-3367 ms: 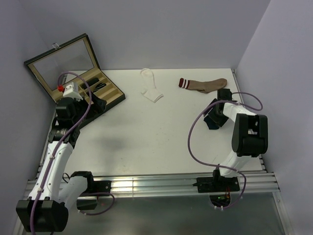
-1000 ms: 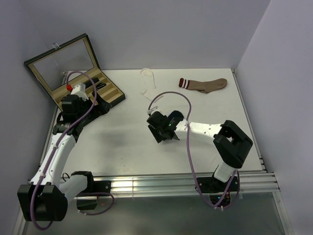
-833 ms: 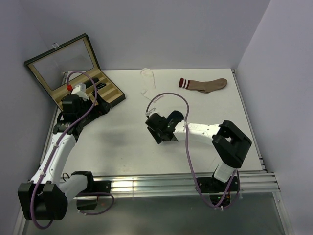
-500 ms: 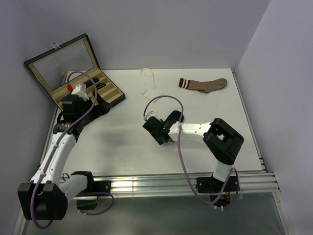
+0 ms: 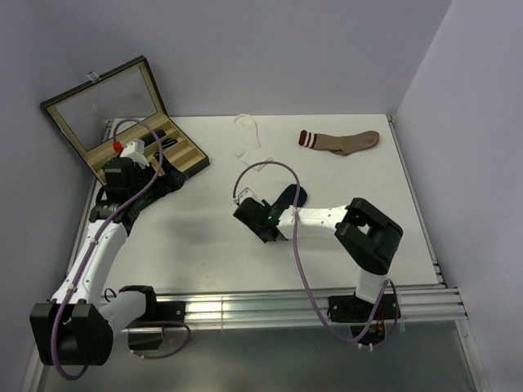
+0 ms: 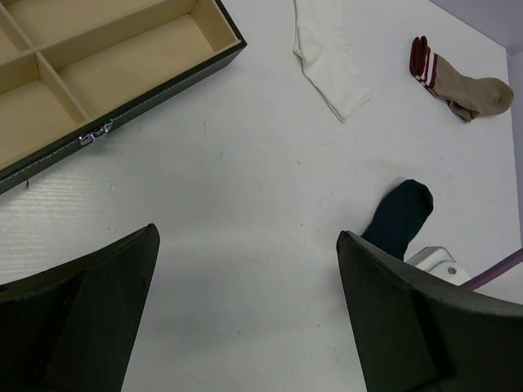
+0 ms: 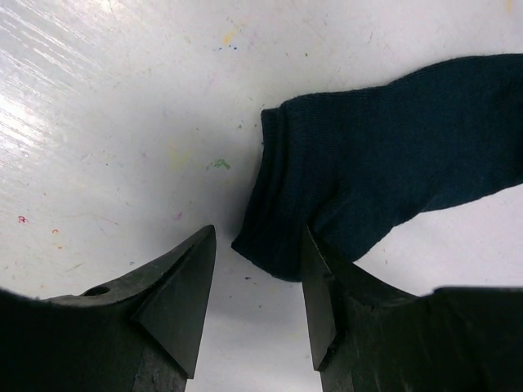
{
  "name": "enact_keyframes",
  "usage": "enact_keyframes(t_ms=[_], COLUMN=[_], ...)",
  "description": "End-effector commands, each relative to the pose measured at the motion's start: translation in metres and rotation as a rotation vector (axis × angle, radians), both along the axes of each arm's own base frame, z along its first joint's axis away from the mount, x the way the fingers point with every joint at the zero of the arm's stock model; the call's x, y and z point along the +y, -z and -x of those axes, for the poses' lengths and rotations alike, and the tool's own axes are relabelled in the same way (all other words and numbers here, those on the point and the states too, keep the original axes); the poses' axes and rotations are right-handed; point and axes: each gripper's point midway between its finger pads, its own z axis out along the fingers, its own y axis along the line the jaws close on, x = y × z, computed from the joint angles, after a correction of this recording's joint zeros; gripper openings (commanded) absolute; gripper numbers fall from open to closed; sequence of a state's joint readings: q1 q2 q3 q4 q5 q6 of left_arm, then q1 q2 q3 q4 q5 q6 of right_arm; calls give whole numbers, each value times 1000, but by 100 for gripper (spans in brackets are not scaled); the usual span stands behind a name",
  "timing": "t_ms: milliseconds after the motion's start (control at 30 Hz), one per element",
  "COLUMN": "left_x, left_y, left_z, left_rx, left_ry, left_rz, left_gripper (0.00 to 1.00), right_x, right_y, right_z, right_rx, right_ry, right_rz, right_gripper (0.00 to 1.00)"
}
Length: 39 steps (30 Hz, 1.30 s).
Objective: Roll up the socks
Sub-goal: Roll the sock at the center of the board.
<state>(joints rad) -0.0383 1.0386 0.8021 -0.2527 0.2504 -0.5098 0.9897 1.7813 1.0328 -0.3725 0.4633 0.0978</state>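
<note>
White table (image 5: 212,245); right fingers (image 7: 176,286) astride the cuff of the navy sock (image 7: 384,155)

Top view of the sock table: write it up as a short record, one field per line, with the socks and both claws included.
navy sock: flat, in the middle, one end between the right claw's fingers
white sock: flat, far side, unrolled
tan sock: flat, far right, maroon-striped cuff, unrolled
case: open, far left
left claw: open, empty, near the case
right claw: jaws apart, low over the navy sock's end
socks rolled: none
</note>
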Motion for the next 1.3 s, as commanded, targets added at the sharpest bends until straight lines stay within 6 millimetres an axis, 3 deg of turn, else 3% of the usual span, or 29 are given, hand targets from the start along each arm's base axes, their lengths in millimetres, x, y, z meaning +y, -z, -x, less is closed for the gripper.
enact_keyframes(t_ms=[0,33,400,667,833,1033,1100,1167,1267], left_x=[-5,-5,-20,-58,-78,-106,-118,-125,-139], left_y=[-12,-11,-3,22,43,78,91,98,109], left_z=[-4,-4,-2,6,11,22,26,28,31], left_rx=[-45,-42,-16,77,122,209,241,265,310], left_ry=[24,26,45,48,13,29,45,50,72], left_rz=[11,10,15,85,114,127,135,150,160], left_gripper=[95,96,96,95,93,91,91,90,88], right_x=[10,10,13,64,84,82,81,67,65], right_y=[-4,-3,7,-7,-9,-8,-18,-14,-14], right_z=[-9,-9,-9,12,22,27,19,11,13], right_rx=[-38,-37,-17,136,235,424,484,527,610], right_ry=[-7,-8,7,-43,-35,26,50,103,117], right_rz=[-3,-3,6,-272,-450,-697,-826,-889,-975], right_gripper=[52,52,0,0,0,0,0,0,0])
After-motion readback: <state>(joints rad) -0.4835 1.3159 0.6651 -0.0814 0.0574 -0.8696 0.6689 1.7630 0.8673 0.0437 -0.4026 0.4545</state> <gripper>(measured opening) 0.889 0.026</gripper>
